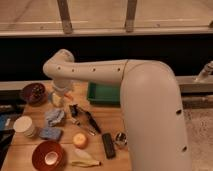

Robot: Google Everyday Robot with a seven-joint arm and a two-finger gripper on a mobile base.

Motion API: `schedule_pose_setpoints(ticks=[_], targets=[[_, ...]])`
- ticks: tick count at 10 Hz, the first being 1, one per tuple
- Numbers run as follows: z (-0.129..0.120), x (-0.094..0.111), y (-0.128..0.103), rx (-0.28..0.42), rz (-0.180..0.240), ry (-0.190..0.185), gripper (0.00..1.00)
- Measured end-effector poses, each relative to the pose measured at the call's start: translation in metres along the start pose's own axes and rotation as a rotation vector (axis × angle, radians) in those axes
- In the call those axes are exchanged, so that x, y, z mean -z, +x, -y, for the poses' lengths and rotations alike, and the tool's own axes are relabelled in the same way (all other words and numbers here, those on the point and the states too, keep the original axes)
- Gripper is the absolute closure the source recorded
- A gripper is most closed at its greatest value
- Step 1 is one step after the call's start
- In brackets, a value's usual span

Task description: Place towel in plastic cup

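Note:
The towel (55,116) is a crumpled blue-grey cloth lying on the wooden table (97,125) left of centre. A white round cup (24,125) stands at the table's left edge, a little left of and below the towel. My gripper (58,98) hangs from the white arm (95,72) just above and behind the towel, near the table's back left. Nothing shows in the gripper.
A dark bowl (33,92) sits at the back left and a green tray (105,93) at the back centre. A blue sponge (50,133), a red bowl (47,154), a yellow fruit (80,140), a banana (82,162), black tools (85,119), a black remote (108,145) and a metal can (120,140) lie in front.

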Motion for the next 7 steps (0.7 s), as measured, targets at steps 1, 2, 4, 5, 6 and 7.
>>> schedule_pose_setpoints(ticks=[1,2,4,5,6,7], targets=[[-0.016,-0.003,-0.013,0.043,0.016,-0.005,0.34],[-0.025,-0.006,-0.026,0.072,0.027,-0.009,0.34],[-0.034,-0.011,-0.041,0.1,0.036,-0.016,0.34],[-0.031,-0.01,-0.04,0.098,0.036,-0.011,0.34],[-0.031,-0.011,-0.04,0.099,0.036,-0.011,0.34],[-0.035,-0.012,-0.042,0.099,0.032,-0.017,0.34]])
